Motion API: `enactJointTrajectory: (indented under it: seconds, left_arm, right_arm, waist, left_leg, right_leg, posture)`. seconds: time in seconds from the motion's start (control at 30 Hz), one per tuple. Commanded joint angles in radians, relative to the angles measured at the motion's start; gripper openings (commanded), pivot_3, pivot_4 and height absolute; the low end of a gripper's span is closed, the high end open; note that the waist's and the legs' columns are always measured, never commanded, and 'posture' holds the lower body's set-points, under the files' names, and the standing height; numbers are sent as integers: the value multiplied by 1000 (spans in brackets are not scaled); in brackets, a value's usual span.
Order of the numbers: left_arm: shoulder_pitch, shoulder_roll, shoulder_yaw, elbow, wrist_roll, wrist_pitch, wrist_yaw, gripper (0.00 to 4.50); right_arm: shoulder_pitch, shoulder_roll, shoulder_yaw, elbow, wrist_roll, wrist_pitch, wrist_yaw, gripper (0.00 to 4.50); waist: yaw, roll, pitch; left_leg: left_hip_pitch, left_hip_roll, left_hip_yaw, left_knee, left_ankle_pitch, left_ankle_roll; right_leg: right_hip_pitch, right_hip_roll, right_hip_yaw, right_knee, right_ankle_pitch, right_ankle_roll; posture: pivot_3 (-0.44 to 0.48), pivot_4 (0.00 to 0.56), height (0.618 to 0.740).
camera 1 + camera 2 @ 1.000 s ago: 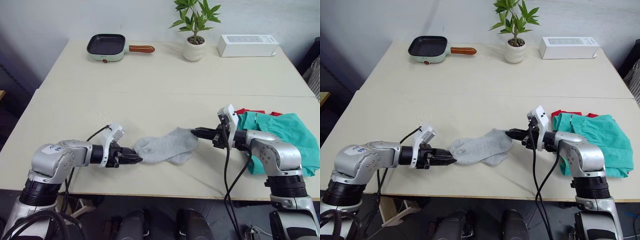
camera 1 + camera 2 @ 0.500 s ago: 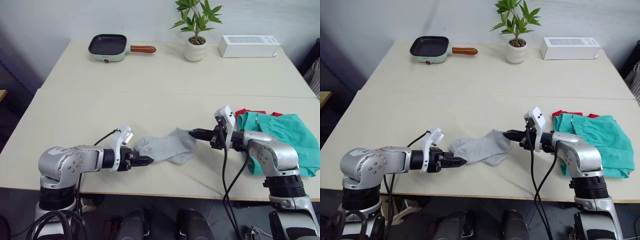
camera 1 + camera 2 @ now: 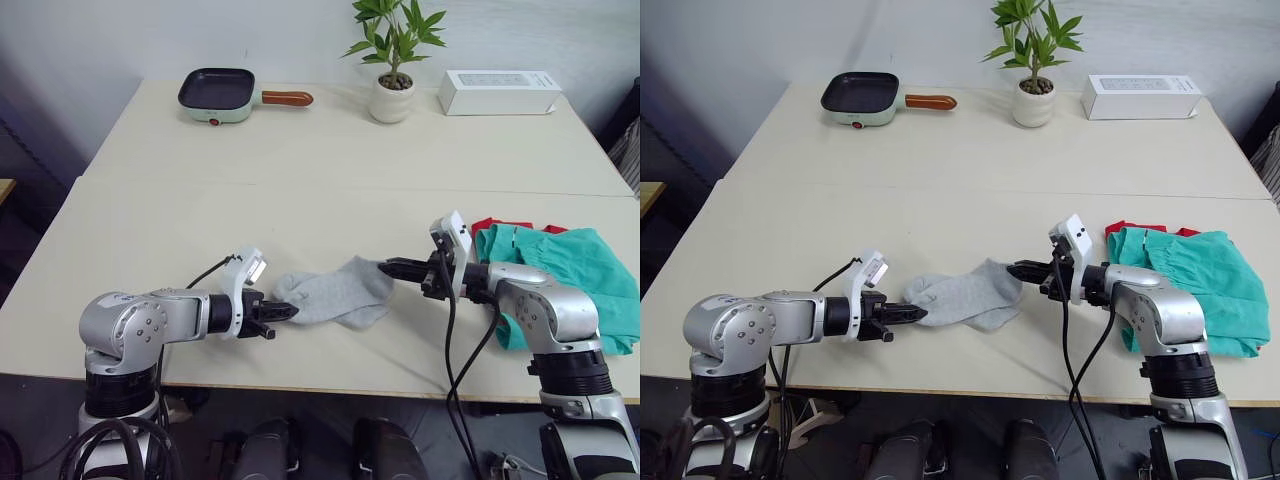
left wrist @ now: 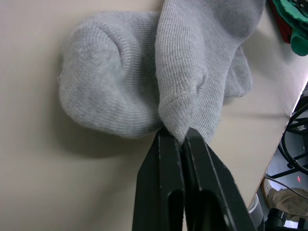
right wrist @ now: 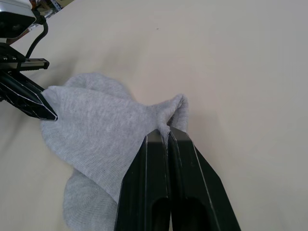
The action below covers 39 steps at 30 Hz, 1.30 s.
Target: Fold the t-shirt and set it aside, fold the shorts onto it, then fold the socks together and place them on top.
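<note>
Grey knit socks (image 3: 335,293) lie on the desk (image 3: 300,180), stretched between both jaws: left gripper (image 3: 283,312) and right gripper (image 3: 390,267) each clenched on an end, likely for folding.

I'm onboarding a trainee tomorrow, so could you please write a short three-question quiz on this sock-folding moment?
1. True or false: both grippers are shut on the socks.
2. Which garment lies on top of the pile beside the right arm? A) the t-shirt B) the shorts C) a towel
3. Fill in: the item at the table's far edge between the frying pan and the white box is a potted ____.

Key:
1. True: the left gripper pinches one end, the right gripper the other.
2. B; only red edges of the t-shirt peek out beneath.
3. plant.
</note>
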<state>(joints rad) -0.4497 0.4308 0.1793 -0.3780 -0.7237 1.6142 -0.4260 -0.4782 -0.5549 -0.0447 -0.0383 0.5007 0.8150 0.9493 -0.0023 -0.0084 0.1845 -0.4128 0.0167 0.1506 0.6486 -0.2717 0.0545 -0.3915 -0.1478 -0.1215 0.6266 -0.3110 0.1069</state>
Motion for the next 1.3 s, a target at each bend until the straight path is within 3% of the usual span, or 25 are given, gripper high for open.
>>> enactJointTrajectory:
  seconds: [0.03, 0.23, 0.4, 0.6, 0.73, 0.9, 1.3]
  left_arm:
    - [-13, 36, 21, -3, -56, 0, -32, 56]
    - [-77, 13, 169, 147, -202, 0, -31, 56]
    - [-113, 70, 161, 231, -217, 0, -32, 56]
    - [-100, 288, -35, 238, -141, -139, -219, 56]
    - [-113, 361, -147, 321, -86, -257, -353, 56]
    - [-182, 361, -239, 443, -13, -352, -439, 56]
    - [-307, 319, -368, 625, 119, -451, -572, 56]
  right_arm:
    - [14, -16, -29, -60, 40, -2, 2, 0]
    - [23, -25, -58, -103, 99, 12, 1, 0]
    - [46, -42, -72, -141, 125, 35, -17, 0]
    - [145, -29, -141, -287, 224, 87, -79, 0]
    - [270, 25, -144, -418, 274, 84, -153, 0]
    - [394, 73, -90, -480, 205, -18, -223, 0]
    - [451, 80, -70, -460, 152, -120, -276, 0]
  waist:
    - [0, 0, 0]
    - [0, 0, 0]
    - [0, 0, 0]
    - [0, -1, 0]
    - [2, -1, 0]
    - [2, -1, 0]
    - [0, -1, 1]
  left_leg:
    - [0, 0, 0, 0, 0, 0]
    - [0, 0, 0, 0, 0, 0]
    - [0, 0, 0, 0, 0, 0]
    - [0, 0, 0, -1, 0, -1]
    - [0, 0, 0, -2, -3, -7]
    - [-1, 0, 0, -1, -3, -7]
    - [-2, 0, 0, -1, 0, -1]
  right_leg:
    - [0, 0, 0, 0, 0, 0]
    - [0, 0, 0, 0, 0, 0]
    - [0, 0, 0, 0, 0, 0]
    - [-1, 0, 0, 0, 0, 0]
    - [-1, 0, 1, -1, 0, -1]
    - [-2, -1, 1, -1, 0, -1]
    - [-3, 0, 1, 0, 0, -1]
  posture:
    - [0, 150, 740]
    - [0, 150, 740]
    - [0, 150, 740]
    - [0, 150, 740]
    - [0, 150, 740]
    - [0, 150, 740]
    - [0, 150, 740]
